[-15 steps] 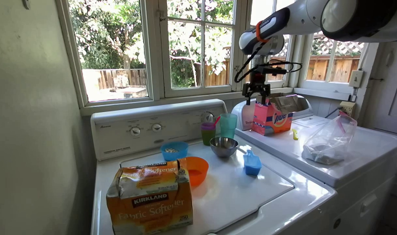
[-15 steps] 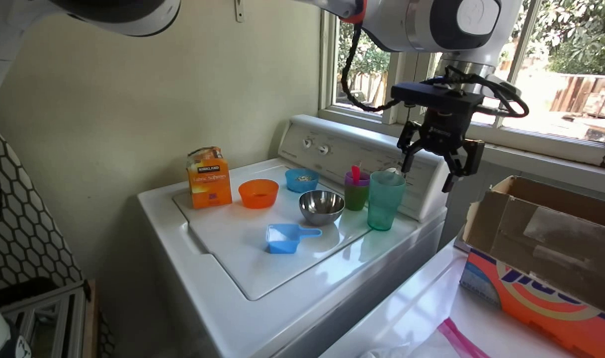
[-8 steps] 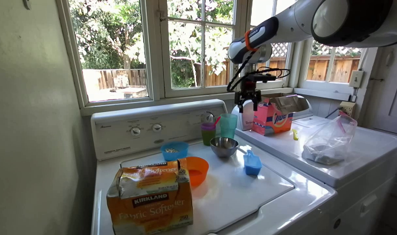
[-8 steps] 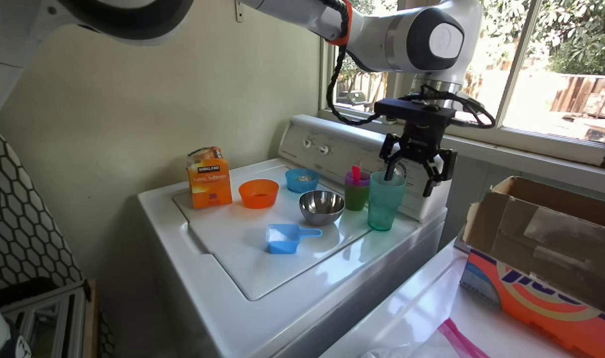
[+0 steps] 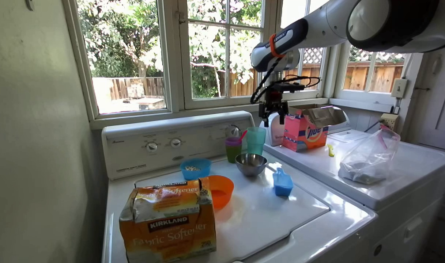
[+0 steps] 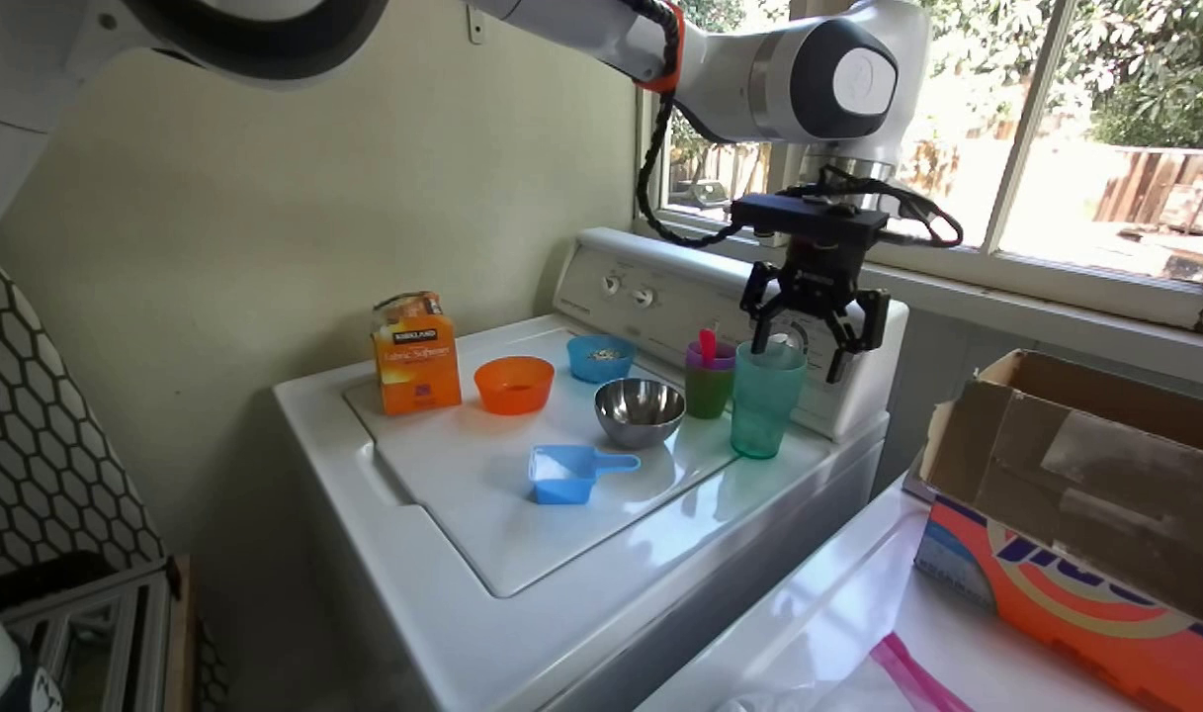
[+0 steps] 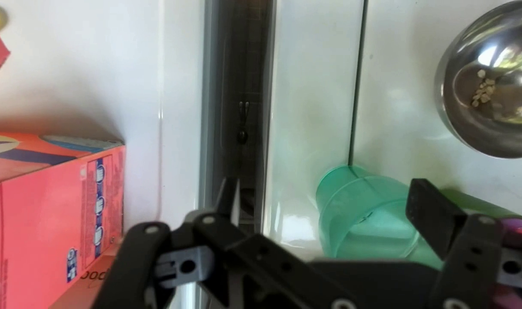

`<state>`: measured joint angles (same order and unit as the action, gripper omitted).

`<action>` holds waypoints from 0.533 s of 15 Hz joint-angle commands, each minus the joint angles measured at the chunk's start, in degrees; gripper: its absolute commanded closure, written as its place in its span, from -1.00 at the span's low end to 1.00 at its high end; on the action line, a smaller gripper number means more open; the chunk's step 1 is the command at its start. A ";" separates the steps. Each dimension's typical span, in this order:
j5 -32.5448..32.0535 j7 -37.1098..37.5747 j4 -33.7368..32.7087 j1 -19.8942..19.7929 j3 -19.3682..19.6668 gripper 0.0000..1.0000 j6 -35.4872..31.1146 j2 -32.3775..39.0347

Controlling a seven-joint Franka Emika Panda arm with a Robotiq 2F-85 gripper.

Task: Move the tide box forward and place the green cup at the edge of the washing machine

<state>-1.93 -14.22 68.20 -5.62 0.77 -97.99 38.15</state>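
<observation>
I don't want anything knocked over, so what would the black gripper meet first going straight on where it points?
Pointing down, the open gripper would probably meet the tall, translucent teal-green plastic cup first, likely at its rim; depth is unclear, so it may miss.

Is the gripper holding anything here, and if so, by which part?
Nothing is held: the gripper is open, fingers apart, and the green cup stands on the washing machine.

I count two boxy white appliances, the washing machine [image 6: 463, 465] and its neighbour [image 5: 416, 155]; two rectangular cardboard boxes, red-orange Tide box [image 5: 305, 140] and orange Kirkland box [image 5: 167, 228]; three round bowls, blue plastic bowl [image 6: 593, 372], orange plastic bowl [image 6: 514, 395], shiny steel bowl [image 6: 639, 432]. I find one tall translucent teal-green plastic tumbler [image 6: 763, 407], one blue plastic scoop [image 6: 561, 488] and one clear plastic bag [image 5: 371, 157].
</observation>
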 commanded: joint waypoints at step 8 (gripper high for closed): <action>-0.63 -9.65 8.47 0.79 -3.13 -1.00 -11.56 -2.54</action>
<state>-1.93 -22.63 72.40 -4.93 -2.11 -104.14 37.25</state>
